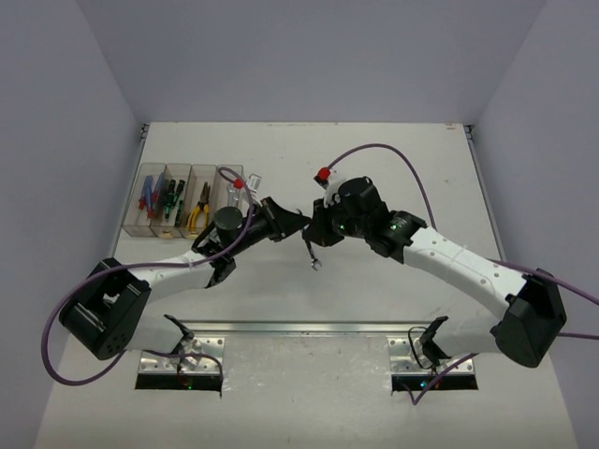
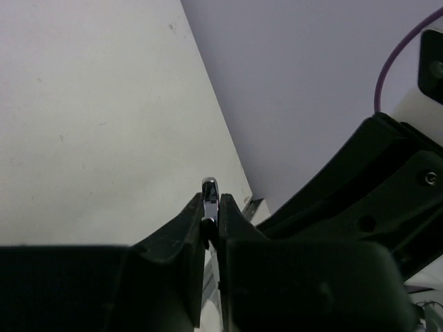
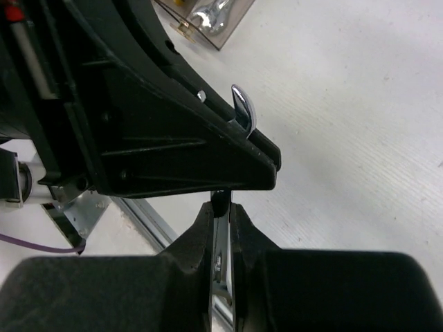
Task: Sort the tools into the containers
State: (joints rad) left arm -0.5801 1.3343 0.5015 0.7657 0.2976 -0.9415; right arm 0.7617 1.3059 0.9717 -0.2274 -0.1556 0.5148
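Right gripper (image 3: 220,207) fills the foreground of its own wrist view, jaws pinched shut on the thin shank of a wrench (image 3: 243,111). Directly beyond it, at twelve o'clock, the left gripper (image 2: 212,203) is clamped on the same tool, whose rounded chrome tip pokes out past the black fingers. Seen from overhead, the two meet over the middle of the table (image 1: 281,150), with the wrench hanging toward six o'clock between them. It reads as a handover with both sides gripping at once.

Sorting looks nearly finished. The bins (image 1: 140,232) stand in a row at ten o'clock on the table. Counting from the nine o'clock end, the first holds blue-and-red screwdrivers (image 1: 145,198), the second the black-and-green ones, and the third the yellow-handled pliers (image 1: 198,210). The fourth is partly hidden by the left arm. It shows at least one silver wrench head in the right wrist view, but how many lie there cannot be told. No loose tool shows on the table. What seems left is for the right side to let go and for the left to carry this wrench to that fourth bin, at ten o'clock from where it now hangs.

The wrench itself is slim, flat, polished silver, with a small head at its lower end. It is smooth metal and likely to slip in a light pinch.
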